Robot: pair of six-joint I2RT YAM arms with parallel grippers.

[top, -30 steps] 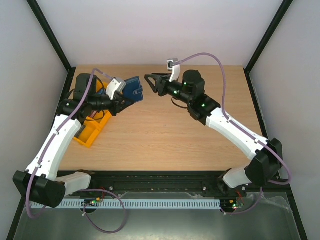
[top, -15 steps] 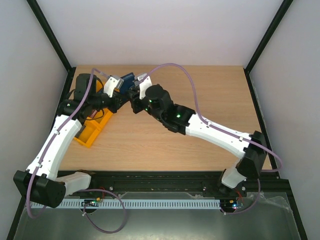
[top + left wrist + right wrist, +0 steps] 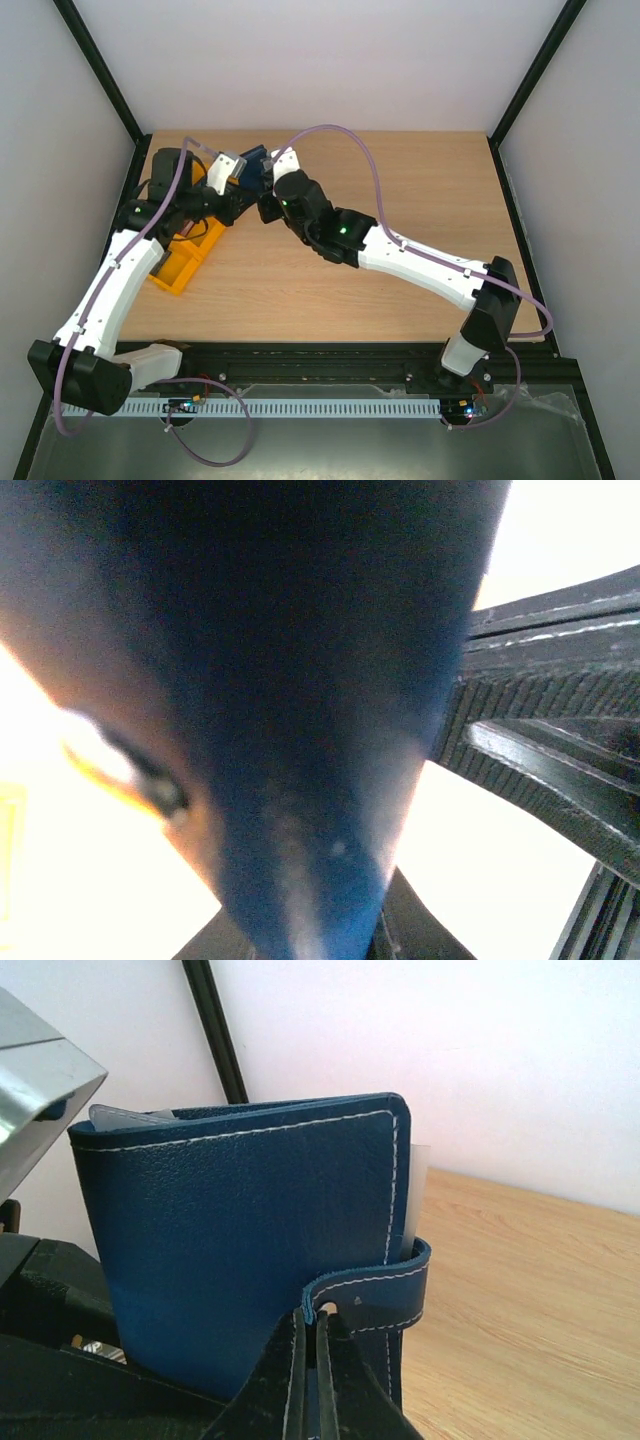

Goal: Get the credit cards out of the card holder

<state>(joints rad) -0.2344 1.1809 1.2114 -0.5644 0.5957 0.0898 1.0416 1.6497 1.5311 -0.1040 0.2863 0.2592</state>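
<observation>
Item 1, orange tray: lies along the left edge of the desk, partly under my left arm. From above I cannot tell what its compartments hold.

Item 2, right gripper: reaches across towards the far left corner. Its fingers are pressed fully together, pinching the end of the holder's snap tab.

Item 3, the card holder: navy-blue grained cover with white stitching along its edges, folded closed and standing on edge in my right wrist view. It is carried above the desk near the far left corner, just past the tray's far end. The snap tab wraps round its open side. A pale thin edge sticks out past that side, and another shows at the top. I cannot tell whether they are cards or sleeves.

Item 4, left gripper: clamped on the holder from the left. In its own camera the cover is a blue blur filling the view, with a ribbed finger against it.
</observation>
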